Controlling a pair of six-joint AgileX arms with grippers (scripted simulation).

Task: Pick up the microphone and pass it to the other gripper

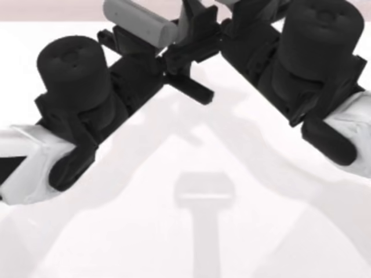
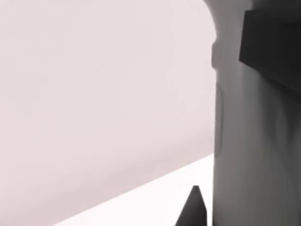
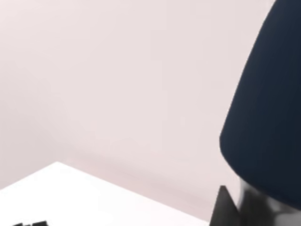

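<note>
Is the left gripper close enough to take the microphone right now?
Probably yes: the left gripper meets the right gripper mid-air, and the microphone's grey handle sits right beside a left fingertip, nothing between.

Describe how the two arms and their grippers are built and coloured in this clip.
Both arms are twins: white shell segments lead into bulky black wrist housings, each topped by a rounded black cylinder. The left arm and right arm end in black angular grippers; the pale grey capsule shape beside the left gripper is the microphone's handle. The wrist views show pointed, triangular black fingers. No cables or markings are visible.
</note>
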